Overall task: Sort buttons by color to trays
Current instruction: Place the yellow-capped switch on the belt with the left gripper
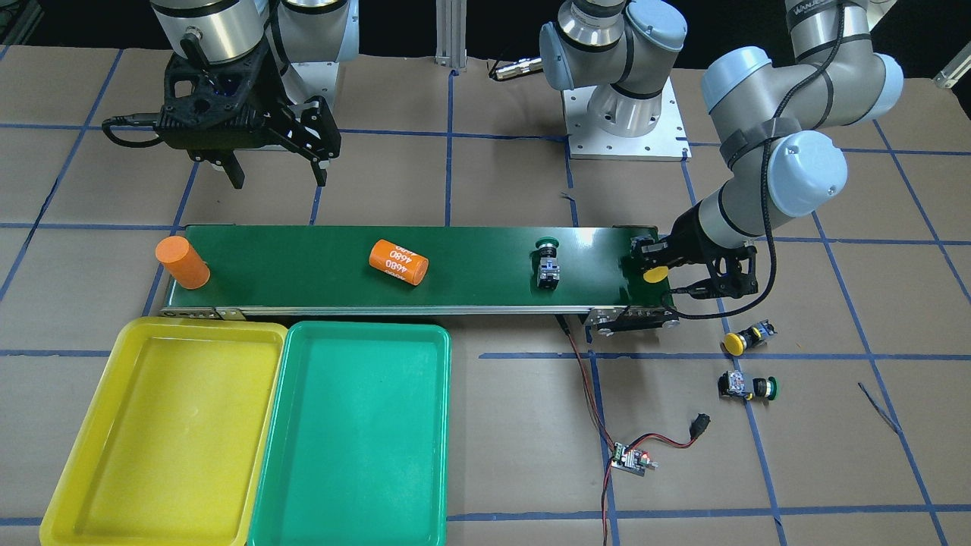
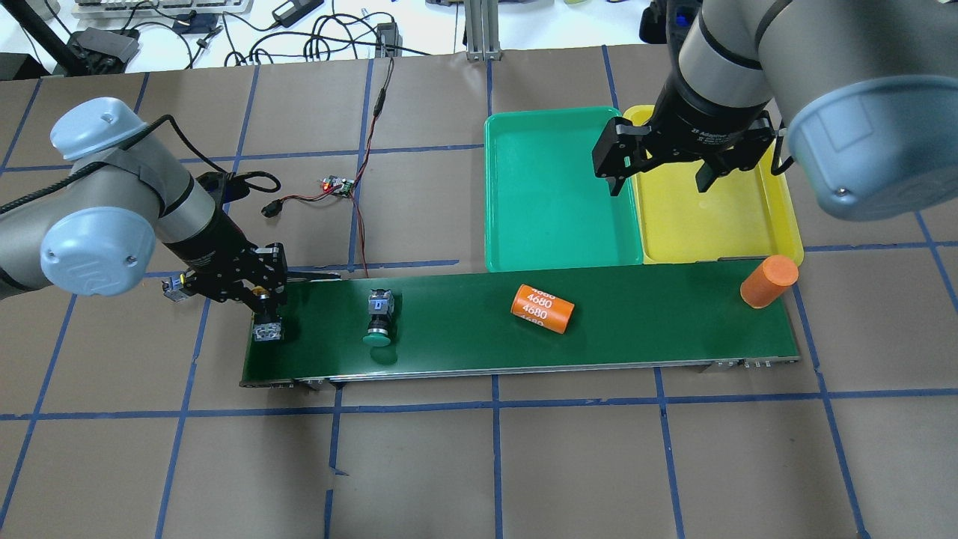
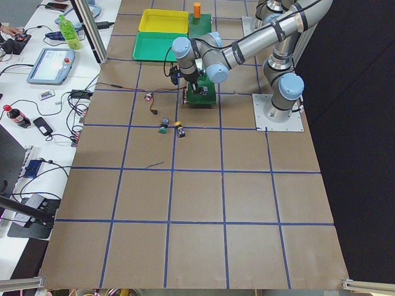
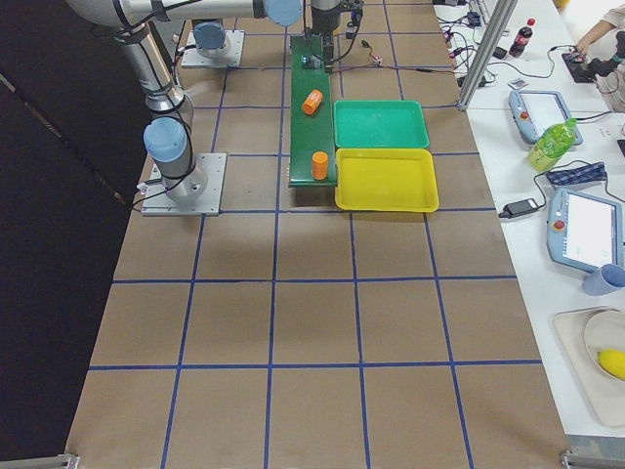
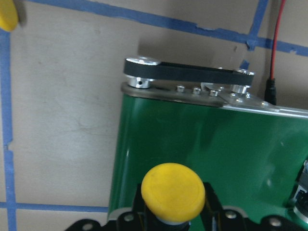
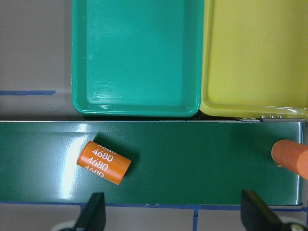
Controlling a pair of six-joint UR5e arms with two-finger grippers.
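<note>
Left arm reaches in low from the right of the front view, elbow folded, left tool [image 1: 651,265] angled down and clamped on a yellow button [image 1: 655,274]; right arm hangs at upper left, right tool [image 1: 278,177] pointing straight down, fingers spread wide, holding nothing.

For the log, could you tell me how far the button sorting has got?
Done: nothing; the yellow tray and green tray are empty. In hand: the left gripper grips one yellow button at the belt's end. Left: a green button on the belt, and a second yellow button and second green button on the table.
</note>
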